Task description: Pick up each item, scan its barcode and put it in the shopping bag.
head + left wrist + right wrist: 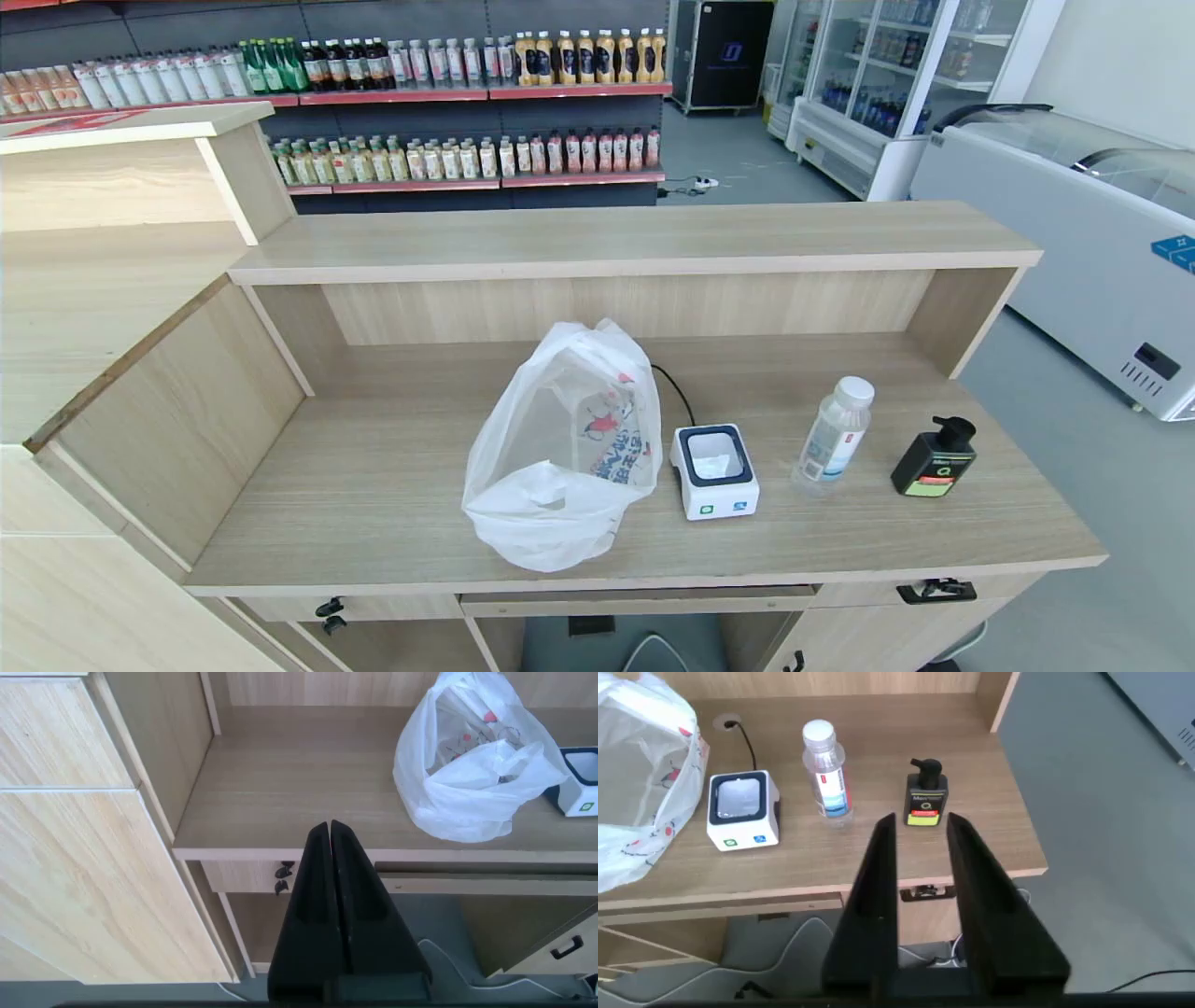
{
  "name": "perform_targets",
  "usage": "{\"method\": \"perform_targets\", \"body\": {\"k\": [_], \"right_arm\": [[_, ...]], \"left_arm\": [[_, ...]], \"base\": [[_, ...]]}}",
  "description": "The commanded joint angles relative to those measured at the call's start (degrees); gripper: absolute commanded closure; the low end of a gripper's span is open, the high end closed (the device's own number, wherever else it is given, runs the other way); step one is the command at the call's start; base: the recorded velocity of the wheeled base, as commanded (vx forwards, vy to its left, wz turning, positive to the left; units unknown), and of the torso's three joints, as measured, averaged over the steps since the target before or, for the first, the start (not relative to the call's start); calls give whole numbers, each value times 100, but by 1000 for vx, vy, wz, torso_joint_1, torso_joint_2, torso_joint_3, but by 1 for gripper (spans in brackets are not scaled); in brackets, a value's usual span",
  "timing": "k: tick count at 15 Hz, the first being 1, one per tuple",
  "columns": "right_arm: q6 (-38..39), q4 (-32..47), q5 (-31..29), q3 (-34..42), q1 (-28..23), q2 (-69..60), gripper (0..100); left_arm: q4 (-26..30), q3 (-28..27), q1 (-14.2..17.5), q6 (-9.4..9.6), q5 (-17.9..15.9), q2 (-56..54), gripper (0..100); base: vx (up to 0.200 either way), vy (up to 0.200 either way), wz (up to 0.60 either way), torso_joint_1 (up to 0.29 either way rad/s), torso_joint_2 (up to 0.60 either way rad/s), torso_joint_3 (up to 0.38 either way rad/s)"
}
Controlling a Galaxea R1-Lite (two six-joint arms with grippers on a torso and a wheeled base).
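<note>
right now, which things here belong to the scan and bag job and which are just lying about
Part of the job:
shopping bag
scanner
water bottle
black pump bottle

Just there:
drink shelves
glass-door fridge
chest freezer

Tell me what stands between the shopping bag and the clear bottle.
A white barcode scanner stands between shopping bag and clear bottle; the head view shows it.
</note>
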Motion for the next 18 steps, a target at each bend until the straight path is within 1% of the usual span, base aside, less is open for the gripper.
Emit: {"method": "perform_targets", "body": {"k": [1,2,3,4,5,6,7,9,10,12,13,16,18], "right_arm": [[82,-460,-9,14,-218,1423,0],[82,-1207,79,163,-472,2117,0],[29,-2068,97,322,-543,2803,0],[-261,-2974,97,603,-683,3506,0],[-481,-3642,114,805,-675,3998,0],[-525,-4266,141,963,-675,4376,0],[-577,-4934,352,1034,-648,4930,0],[-859,-5276,457,928,-648,5483,0],[-876,-5338,475,911,-648,5703,0],[-885,-5839,589,884,-578,6204,0],[-876,-5944,606,884,-525,6301,0],[-894,-6384,984,823,-499,6679,0],[-911,-6489,1195,726,-358,6951,0]], "left_arm": [[0,0,4,-1,2,0,100],[0,0,4,-1,2,0,100],[0,0,4,7,2,0,100],[0,0,4,-1,2,0,100],[0,0,4,-1,2,0,100],[0,0,4,7,2,0,100],[0,0,4,-1,2,0,100],[0,0,4,-1,2,0,100],[0,0,4,-1,2,0,100],[0,0,4,-1,2,0,100],[0,0,4,-1,2,0,100],[0,0,4,-1,2,0,100],[0,0,4,-1,2,0,100]], "base": [[0,0,0,0,0,0],[0,0,0,0,0,0],[0,0,0,0,0,0],[0,0,0,0,0,0],[0,0,0,0,0,0],[0,0,0,0,0,0],[0,0,0,0,0,0],[0,0,0,0,0,0],[0,0,0,0,0,0],[0,0,0,0,0,0],[0,0,0,0,0,0],[0,0,0,0,0,0],[0,0,0,0,0,0]]}}
